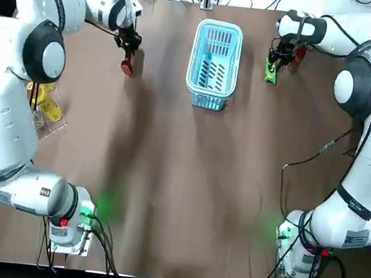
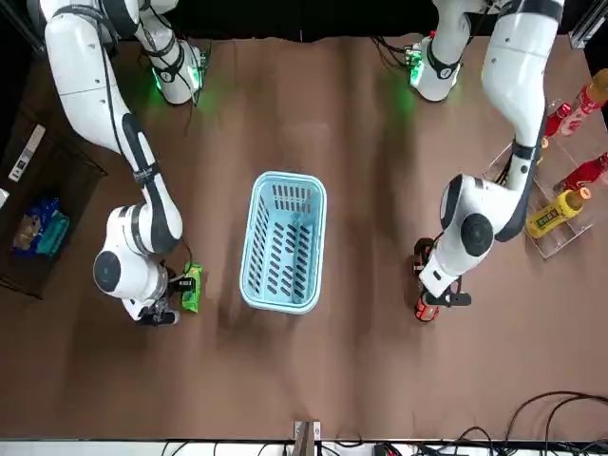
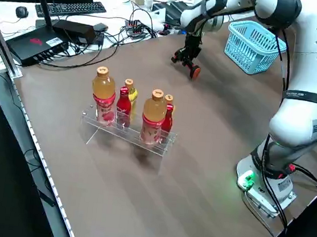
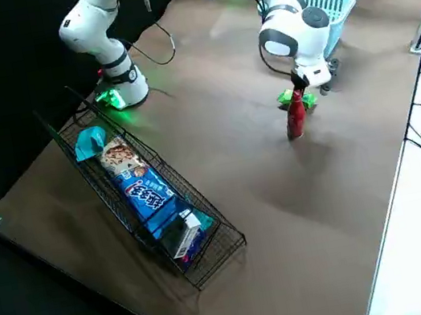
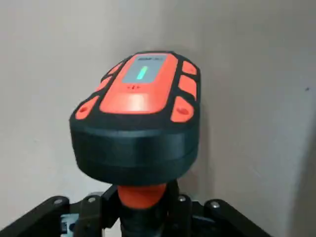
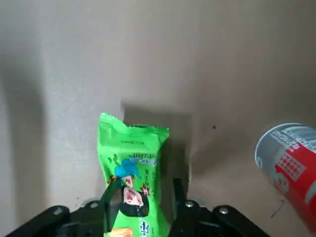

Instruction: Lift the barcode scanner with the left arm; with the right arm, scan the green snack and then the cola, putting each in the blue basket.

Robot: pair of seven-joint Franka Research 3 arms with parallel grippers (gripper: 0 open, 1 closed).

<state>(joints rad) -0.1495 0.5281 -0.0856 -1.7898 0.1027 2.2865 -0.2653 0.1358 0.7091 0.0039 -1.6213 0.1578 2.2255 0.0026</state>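
The handle of the barcode scanner (image 5: 140,108) is hidden inside the clenched left gripper (image 1: 128,50), left of the blue basket (image 1: 208,101). The green snack (image 6: 133,158) (pinched by the right gripper (image 6: 143,197), right of the basket) is cut off at one end, and the cola (image 6: 291,163) nearby is half cropped. Bottles (image 3: 154,115) are racked on the brown table (image 1: 179,192), and a keyboard (image 3: 71,8) is seen beyond it.
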